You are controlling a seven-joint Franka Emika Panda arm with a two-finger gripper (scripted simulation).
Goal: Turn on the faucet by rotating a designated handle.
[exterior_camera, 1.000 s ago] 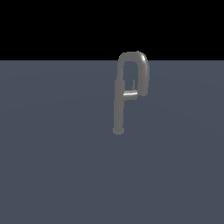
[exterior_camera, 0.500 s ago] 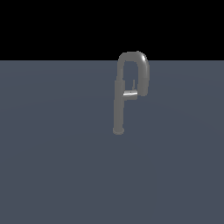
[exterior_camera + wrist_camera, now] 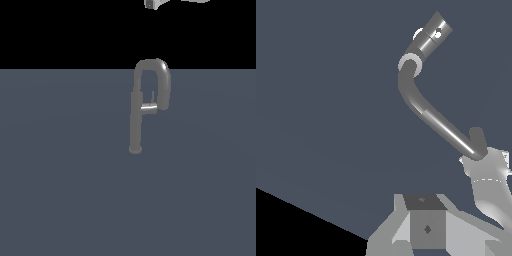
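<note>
The faucet (image 3: pixel 136 120) stands upright on the grey floor, with a tube stem, a small round base and a gooseneck spout bending over toward the exterior view's right. The handle (image 3: pixel 148 106) is a short shiny bar jutting from the stem toward the exterior view's right, under the spout's arch. My gripper (image 3: pixel 152 4) shows only as a pale fragment at the top edge, well above the faucet and apart from it. In the wrist view the faucet (image 3: pixel 428 112) appears as a curved tube ahead of the gripper's body (image 3: pixel 427 229). A fingertip shows at the bottom of the frame.
The flat blue-grey floor (image 3: pixel 60 190) spreads around the faucet. A white robot link (image 3: pixel 490 182) shows in the wrist view beside the near end of the curved tube. Black background lies behind the floor.
A pale part of my arm has come into the exterior view at the top edge, above the faucet. The faucet and its handle have not moved.
</note>
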